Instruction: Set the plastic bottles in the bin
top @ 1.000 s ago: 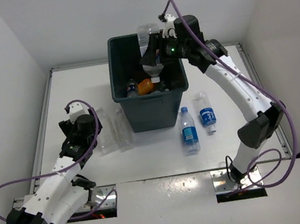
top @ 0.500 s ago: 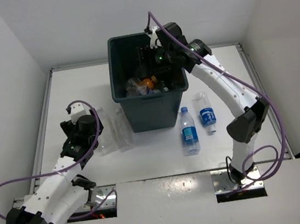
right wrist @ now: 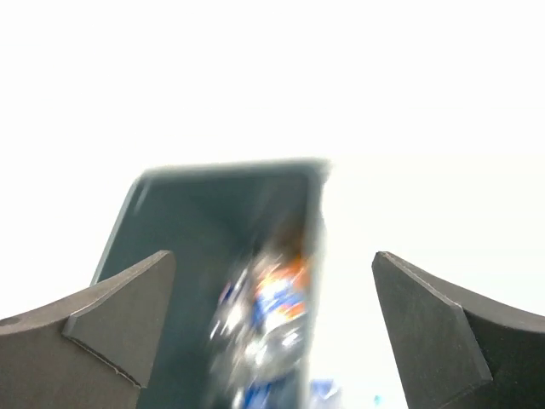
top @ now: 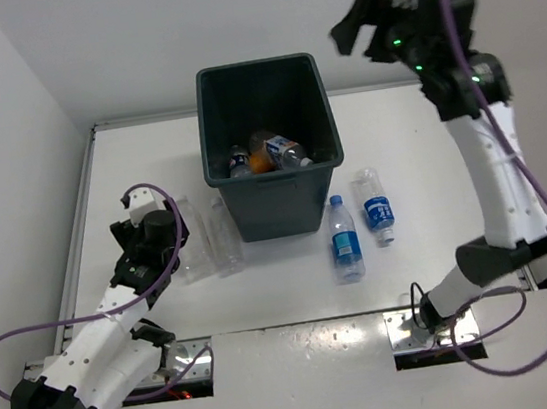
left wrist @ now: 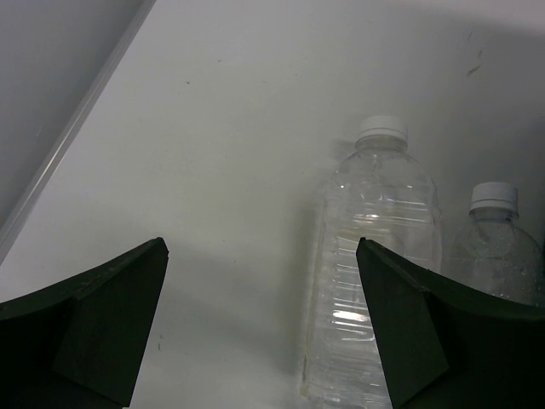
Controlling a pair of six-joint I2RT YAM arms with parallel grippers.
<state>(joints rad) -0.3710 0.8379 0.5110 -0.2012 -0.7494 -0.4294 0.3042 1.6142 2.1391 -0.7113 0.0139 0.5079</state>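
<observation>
Upper right, right gripper [top: 356, 34] spread wide, empty, beside the tall dark grey plastic bin [top: 274, 204]; left gripper [left wrist: 261, 249] equally spread, facing two clear plastic bottles [left wrist: 375, 256].

The bin [top: 276, 204] is dark grey plastic, smooth, with a dull sheen on its outer wall. The two bottles on its left [top: 208, 241] are thin clear plastic, ribbed and glossy, with white matt plastic caps [left wrist: 381, 128]. The two bottles on its right [top: 345, 240] are clear plastic too, wrapped in glossy blue labels [top: 345, 246]. The table [top: 407, 146] is white, smooth and matt, with a few faint dark specks. The left pincer [left wrist: 261, 251] has fingers [left wrist: 102, 324] of dark matt plastic, slightly grainy along the edges; the right pincer [right wrist: 272, 260] looks the same. The arms [top: 92, 354] wear smooth white shells with black matt joints.
</observation>
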